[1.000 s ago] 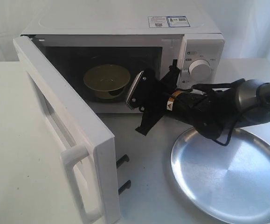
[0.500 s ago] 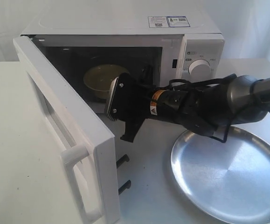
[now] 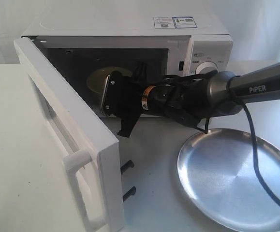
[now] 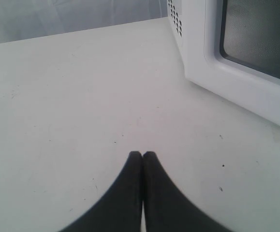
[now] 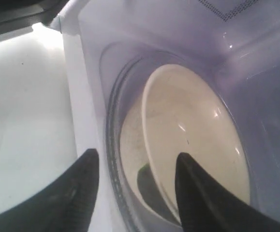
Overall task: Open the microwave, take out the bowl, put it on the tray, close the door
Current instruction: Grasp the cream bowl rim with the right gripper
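Note:
The white microwave [image 3: 130, 29] stands with its door [image 3: 57, 116] swung wide open toward the front left. The cream bowl [image 3: 96, 77] sits inside on the glass turntable [image 5: 113, 159]. My right gripper [image 3: 110, 94] reaches into the cavity mouth, open. In the right wrist view the bowl [image 5: 198, 145] has its near rim between the spread fingertips of that gripper [image 5: 134, 157], with no contact showing. The steel tray [image 3: 236, 179] lies on the table at the front right. My left gripper [image 4: 142, 154] is shut on nothing above bare table beside the door's outer face [image 4: 212, 72]; it is out of the exterior view.
The door's bar handle [image 3: 79, 188] and two black latch hooks [image 3: 127, 166] stick out near the front edge. The right arm [image 3: 256, 89] with its cable spans over the back of the tray. The white table [image 4: 81, 96] stretches left of the door.
The right gripper has moved left and deeper toward the cavity, from in front of the right part of the opening to right at the bowl. Door, bowl and tray have not moved.

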### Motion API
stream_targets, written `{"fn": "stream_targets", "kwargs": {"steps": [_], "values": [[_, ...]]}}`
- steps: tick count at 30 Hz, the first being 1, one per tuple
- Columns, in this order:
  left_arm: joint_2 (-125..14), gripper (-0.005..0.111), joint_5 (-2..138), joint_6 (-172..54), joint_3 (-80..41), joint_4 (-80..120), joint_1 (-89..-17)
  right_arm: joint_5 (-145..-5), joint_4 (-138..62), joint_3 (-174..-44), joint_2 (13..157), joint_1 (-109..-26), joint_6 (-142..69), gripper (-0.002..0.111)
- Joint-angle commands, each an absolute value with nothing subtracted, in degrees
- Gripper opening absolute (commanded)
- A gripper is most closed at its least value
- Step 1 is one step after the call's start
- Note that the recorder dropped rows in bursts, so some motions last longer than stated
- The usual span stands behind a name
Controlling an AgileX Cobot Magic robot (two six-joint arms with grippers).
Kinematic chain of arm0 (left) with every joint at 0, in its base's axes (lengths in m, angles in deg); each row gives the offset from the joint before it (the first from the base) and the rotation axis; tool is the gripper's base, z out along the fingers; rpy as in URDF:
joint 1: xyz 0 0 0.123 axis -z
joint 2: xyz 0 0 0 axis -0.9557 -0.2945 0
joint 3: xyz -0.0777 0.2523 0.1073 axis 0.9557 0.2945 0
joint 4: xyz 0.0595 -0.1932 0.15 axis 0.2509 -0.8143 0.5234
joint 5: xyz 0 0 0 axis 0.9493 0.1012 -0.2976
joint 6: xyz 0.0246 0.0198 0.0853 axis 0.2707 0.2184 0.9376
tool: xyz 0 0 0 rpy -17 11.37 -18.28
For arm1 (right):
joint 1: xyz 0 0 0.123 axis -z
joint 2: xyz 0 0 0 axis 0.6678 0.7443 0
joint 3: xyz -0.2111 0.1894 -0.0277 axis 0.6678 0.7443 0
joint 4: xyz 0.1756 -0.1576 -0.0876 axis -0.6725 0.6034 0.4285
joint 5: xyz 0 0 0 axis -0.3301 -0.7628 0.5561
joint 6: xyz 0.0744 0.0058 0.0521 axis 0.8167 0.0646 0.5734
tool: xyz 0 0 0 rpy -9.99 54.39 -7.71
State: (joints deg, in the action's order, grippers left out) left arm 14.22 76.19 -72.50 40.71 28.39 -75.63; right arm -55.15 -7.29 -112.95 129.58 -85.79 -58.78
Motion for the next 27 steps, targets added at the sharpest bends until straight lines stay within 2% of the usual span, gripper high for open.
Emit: {"fn": "stream_targets", "kwargs": {"steps": [1, 12, 15, 19, 27], "values": [[14.3, 0.000, 76.1, -72.8, 40.9, 28.2, -75.6, -55.9, -6.0, -114.8, 130.5, -85.9, -59.0, 0.046], [14.3, 0.000, 76.1, -72.8, 40.9, 28.2, -75.6, -60.2, -3.9, -121.3, 136.1, -85.9, -59.0, 0.046], [14.3, 0.000, 76.1, -72.8, 40.9, 28.2, -75.6, -60.3, -5.0, -122.5, 136.9, -85.9, -59.0, 0.035], [14.3, 0.000, 76.1, -72.8, 40.9, 28.2, -75.6, -60.5, -5.0, -122.8, 137.2, -85.9, -57.4, 0.000], [14.3, 0.000, 76.1, -72.8, 40.9, 28.2, -75.6, -57.3, -5.1, -120.0, 134.2, -85.9, -50.2, 0.000]]}}
